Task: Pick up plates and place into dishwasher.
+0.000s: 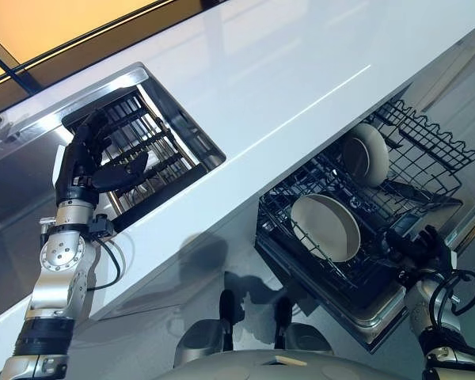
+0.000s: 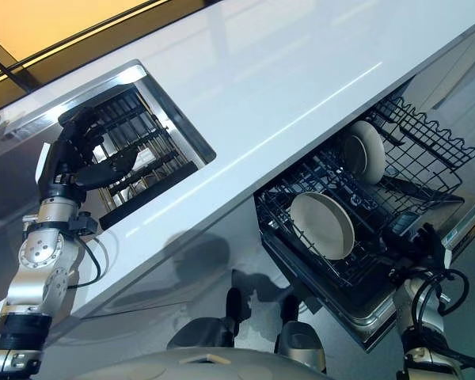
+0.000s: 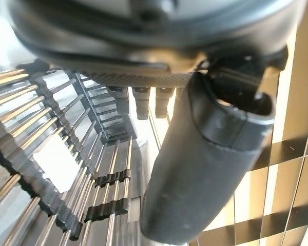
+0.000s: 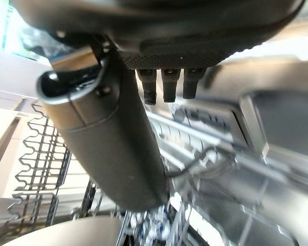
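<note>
Two plates, one (image 1: 326, 227) nearer and one (image 1: 365, 153) farther, stood in the dishwasher rack (image 1: 427, 170). Left hand (image 1: 91, 162) hovered, fingers relaxed, over the sink rack (image 1: 154, 150); right hand (image 1: 418, 247) held nothing, fingers loose.

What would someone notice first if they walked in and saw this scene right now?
Probably the two cream plates standing in the pulled-out dishwasher rack below the white counter, on the robot's right. Next, the left hand, open and holding nothing, over the metal drying rack set in the sink at the counter's left end. The right hand is low beside the rack's near edge, also empty.
</note>
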